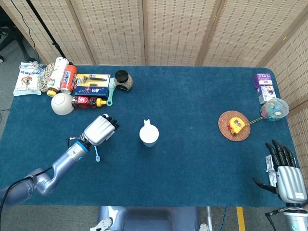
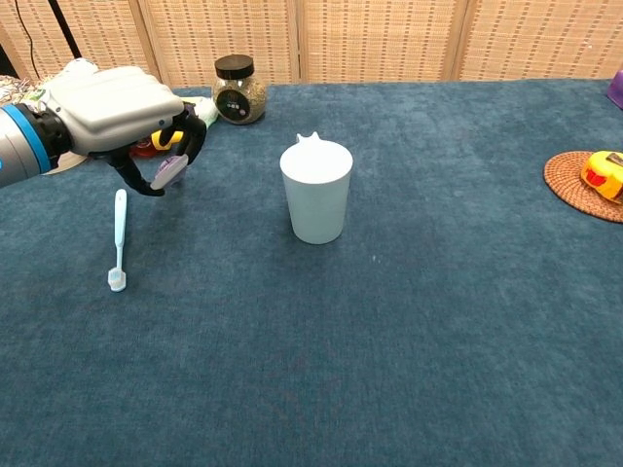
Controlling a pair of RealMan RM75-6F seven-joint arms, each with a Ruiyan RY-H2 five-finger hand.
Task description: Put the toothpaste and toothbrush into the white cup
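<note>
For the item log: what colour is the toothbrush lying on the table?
Light blue; the toothbrush shows best in the chest view.

1. A white bowl (image 1: 62, 103) lies upside down near the table's (image 1: 192, 159) far left corner.
2. A dark-lidded jar (image 1: 123, 80) stands to the right of the bowl.
3. A red bottle (image 1: 85, 101) lies just right of the bowl.
4. An orange can (image 1: 69, 78) lies behind the bowl.
5. A woven coaster (image 1: 234, 125) with a yellow tape measure (image 1: 235, 124) on it sits far right of the bowl.
</note>
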